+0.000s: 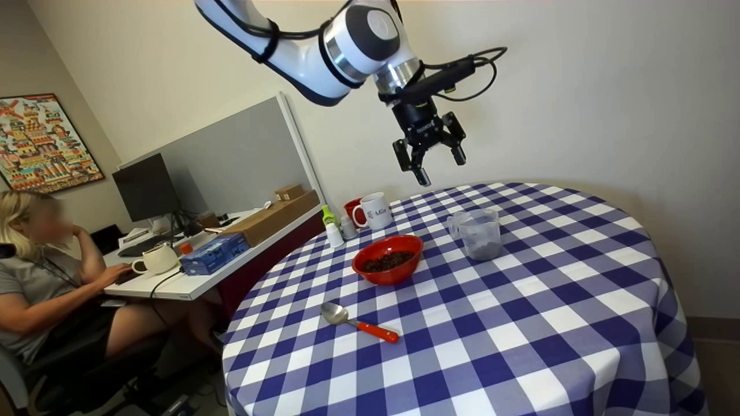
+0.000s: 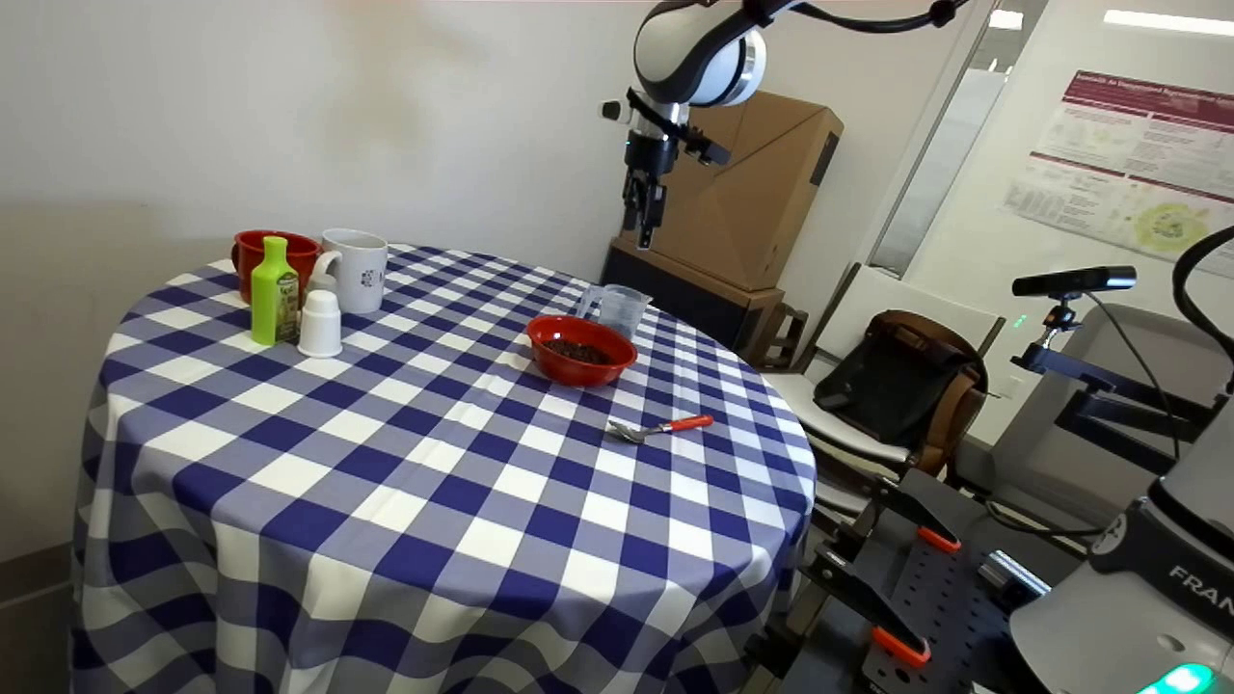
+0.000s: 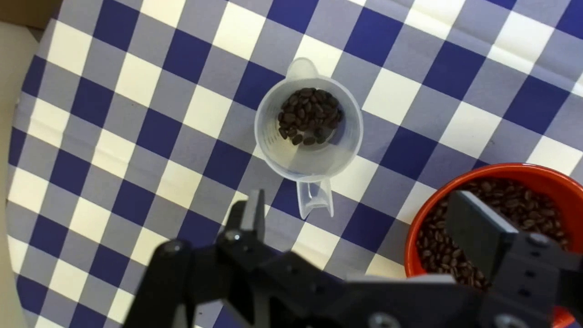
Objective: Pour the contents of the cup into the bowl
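The cup is a clear, translucent measuring cup with a handle and a small pile of dark beans inside. It stands upright on the checkered table in both exterior views [image 1: 483, 236] [image 2: 622, 313] and in the wrist view [image 3: 314, 159]. The bowl, round and red, holds many dark beans and stands beside the cup in both exterior views [image 1: 388, 278] [image 2: 578, 372]; it is partly hidden by a finger in the wrist view [image 3: 558, 196]. My gripper [image 1: 443, 169] [image 2: 640, 237] [image 3: 366, 214] is open and empty, high above the table and apart from both.
A spoon with a red handle [image 1: 376, 331] [image 2: 689, 423] lies near the bowl. A white mug [image 1: 377, 211], a red mug [image 2: 289, 255], a green bottle [image 2: 275, 299] and white shakers [image 2: 320, 326] stand grouped on the table. A person sits at a desk [image 1: 191, 280].
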`<control>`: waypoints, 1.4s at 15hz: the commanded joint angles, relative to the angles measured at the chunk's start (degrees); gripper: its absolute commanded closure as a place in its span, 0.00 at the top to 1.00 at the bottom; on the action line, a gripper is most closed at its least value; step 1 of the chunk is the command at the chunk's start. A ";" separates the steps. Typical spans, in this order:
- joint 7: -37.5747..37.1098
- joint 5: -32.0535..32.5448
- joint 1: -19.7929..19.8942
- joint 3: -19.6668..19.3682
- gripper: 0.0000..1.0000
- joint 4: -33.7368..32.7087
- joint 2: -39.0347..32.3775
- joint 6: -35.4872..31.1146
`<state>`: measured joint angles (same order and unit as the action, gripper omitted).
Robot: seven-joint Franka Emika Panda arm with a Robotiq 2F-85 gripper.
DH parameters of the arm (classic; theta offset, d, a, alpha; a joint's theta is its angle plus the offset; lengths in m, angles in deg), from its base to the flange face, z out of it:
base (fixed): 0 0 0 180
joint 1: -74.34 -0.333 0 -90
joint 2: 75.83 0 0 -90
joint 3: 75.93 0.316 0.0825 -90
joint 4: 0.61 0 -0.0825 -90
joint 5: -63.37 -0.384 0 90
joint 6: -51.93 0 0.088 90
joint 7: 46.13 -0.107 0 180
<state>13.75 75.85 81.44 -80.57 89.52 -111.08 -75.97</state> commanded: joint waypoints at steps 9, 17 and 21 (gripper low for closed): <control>7.64 0.23 2.28 1.97 1.00 -26.01 -19.56 12.87; 6.47 -0.38 1.80 2.85 1.00 -27.78 -22.87 12.49; 6.34 -0.12 1.56 3.04 0.67 -26.51 -22.72 12.08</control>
<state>20.21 75.82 83.04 -77.93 64.55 -133.00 -65.58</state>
